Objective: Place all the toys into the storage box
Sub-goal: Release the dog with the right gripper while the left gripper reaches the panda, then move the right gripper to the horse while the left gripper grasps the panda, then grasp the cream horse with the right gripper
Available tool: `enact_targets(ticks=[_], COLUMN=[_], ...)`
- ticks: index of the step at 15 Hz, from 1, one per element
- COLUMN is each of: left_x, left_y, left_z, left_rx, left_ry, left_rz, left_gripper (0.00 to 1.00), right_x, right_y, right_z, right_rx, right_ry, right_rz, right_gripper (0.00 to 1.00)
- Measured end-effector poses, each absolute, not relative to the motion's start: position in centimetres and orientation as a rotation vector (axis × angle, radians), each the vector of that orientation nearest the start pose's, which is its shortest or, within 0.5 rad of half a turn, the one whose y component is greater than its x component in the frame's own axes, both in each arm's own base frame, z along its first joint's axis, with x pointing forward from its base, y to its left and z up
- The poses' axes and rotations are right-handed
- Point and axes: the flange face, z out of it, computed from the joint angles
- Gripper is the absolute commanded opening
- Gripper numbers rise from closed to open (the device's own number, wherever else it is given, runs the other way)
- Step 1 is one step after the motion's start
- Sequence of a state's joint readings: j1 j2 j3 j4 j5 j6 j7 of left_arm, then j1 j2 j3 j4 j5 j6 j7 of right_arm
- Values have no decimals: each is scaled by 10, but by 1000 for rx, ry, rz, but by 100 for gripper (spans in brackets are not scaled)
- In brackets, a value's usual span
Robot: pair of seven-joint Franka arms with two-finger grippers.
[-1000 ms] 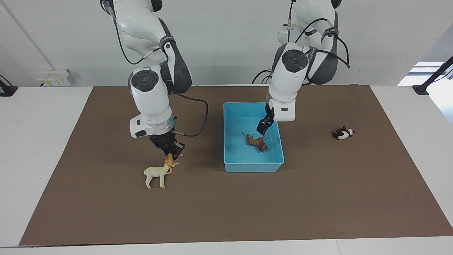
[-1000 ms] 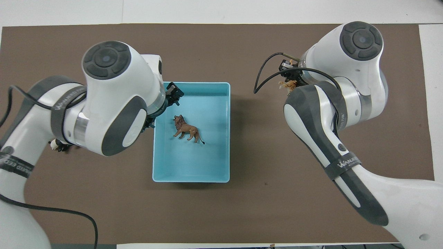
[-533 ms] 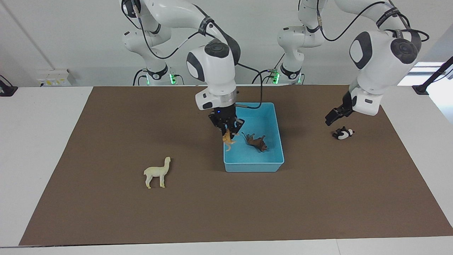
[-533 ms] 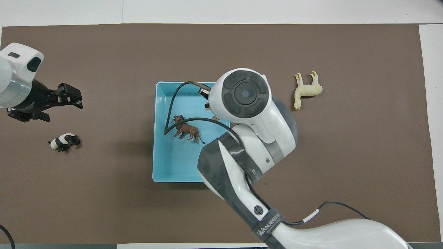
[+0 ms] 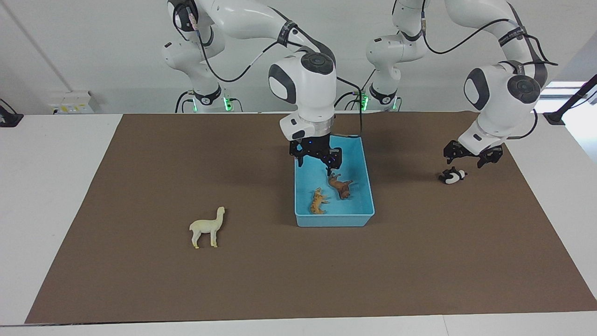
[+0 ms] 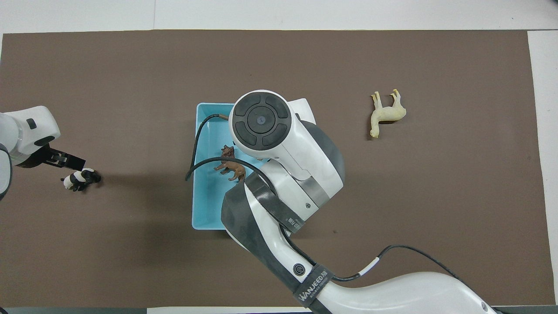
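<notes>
Two figurines are lying inside the storage box [image 5: 303, 219], the light blue tub near the middle of the brown mat [image 5: 140, 289]: the orange striped tiger [image 5: 318, 201], resting in the part of the box farther from the robots, and the brown lion [image 5: 341, 185], lying just beside it and nearer to the robots. Poised over the box, above the tiger, the right gripper [image 5: 316, 163] is hanging with its fingers spread apart and nothing between them; in the overhead view the right arm is hiding most of the box and only the lion [image 6: 229, 165] is showing in it. Toward the right arm's end of the table, well apart from the box, the cream-white alpaca [image 5: 207, 227] is lying on its side on the mat. Toward the left arm's end, the black-and-white panda [image 5: 452, 175] is lying on the mat, also outside the box. Directly over the panda, the left gripper [image 5: 472, 158] is hovering with its fingers released and pointing down, close above the figurine but not gripping it.
</notes>
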State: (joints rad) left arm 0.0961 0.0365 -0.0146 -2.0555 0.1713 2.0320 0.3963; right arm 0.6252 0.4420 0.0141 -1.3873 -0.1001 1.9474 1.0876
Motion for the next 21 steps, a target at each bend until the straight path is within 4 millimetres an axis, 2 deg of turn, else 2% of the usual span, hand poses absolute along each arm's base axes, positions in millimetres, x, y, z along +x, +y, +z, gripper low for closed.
enact_targets(ticks=[1, 2, 5, 7, 8, 10, 14, 17, 21], left_x=[547, 547, 546, 540, 536, 529, 519, 517, 515], left_y=[56, 58, 61, 70, 74, 75, 69, 62, 59], left_z=[408, 401, 370, 351, 344, 334, 318, 315, 311], left_rx=[-2923, -2901, -2881, -2889, -2893, -2898, -2905, -2904, -2906], left_ry=[647, 692, 744, 737, 736, 741, 751, 758, 755], left_rz=[151, 162, 120, 111, 114, 136, 155, 159, 153], left_gripper=[100, 100, 100, 100, 100, 100, 100, 100, 100], right_x=[582, 600, 657, 674, 676, 674, 649, 637, 635], right_y=[392, 364, 256, 200, 184, 165, 128, 101, 104], right_z=[471, 469, 453, 434, 426, 408, 363, 347, 340], right_rx=[-3074, -3108, -3155, -3158, -3149, -3135, -3146, -3144, -3115], right_ry=[549, 447, 310, 293, 301, 337, 408, 466, 471], right_rz=[-245, -248, -246, -204, -177, -136, -44, -11, -51], right_gripper=[100, 100, 100, 100, 100, 100, 100, 100, 100])
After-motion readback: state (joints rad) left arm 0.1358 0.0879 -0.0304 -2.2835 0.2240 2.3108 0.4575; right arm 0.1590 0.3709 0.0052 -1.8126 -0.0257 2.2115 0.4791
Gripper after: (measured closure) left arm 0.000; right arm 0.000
